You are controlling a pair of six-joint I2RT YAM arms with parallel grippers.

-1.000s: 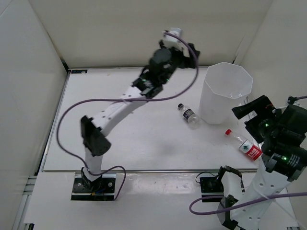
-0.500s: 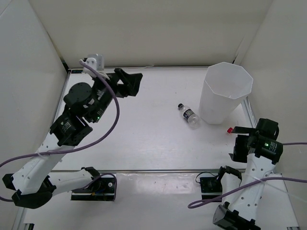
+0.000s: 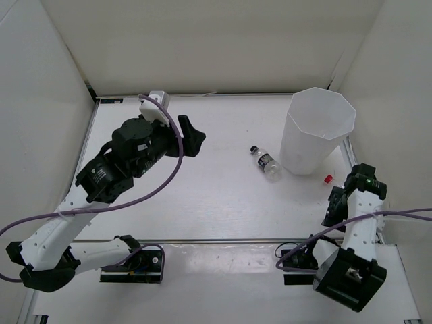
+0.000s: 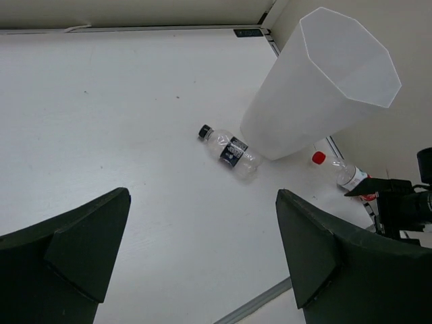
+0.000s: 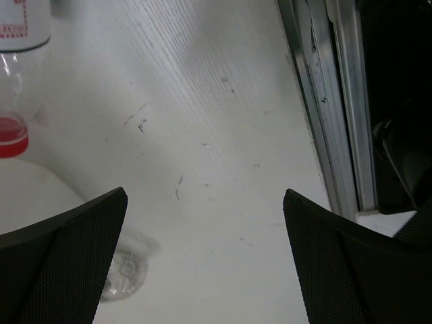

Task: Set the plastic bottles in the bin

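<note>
Nearest to me, by the near right corner of the worktop [image 3: 223,202], my right arm is folded in on itself. The right gripper [image 5: 204,196] hangs low over the strip along the right edge. Its jaws are spread wide with only bare surface between them.

Just under that arm lies the red-capped bottle [image 4: 341,170], on its side close to the right edge. Its red-and-white label is toward me and its cap points at the foot of the bin [image 3: 317,131]. From the top view the arm hides most of it and only the cap shows. I cannot tell whether the cap touches the bin.

Farther in, the black-capped bottle [image 3: 265,163] lies on its side just left of the bin's foot, with its cap pointing away toward the far left. It looks very close to the bin wall, but I cannot say if they meet.

The bin stands upright in the far right corner, mouth open to the top.

The left gripper [image 4: 202,202] is held up over the left half of the worktop toward the far edge. Its jaws are wide and hold nothing, and it is well apart from both bottles.
</note>
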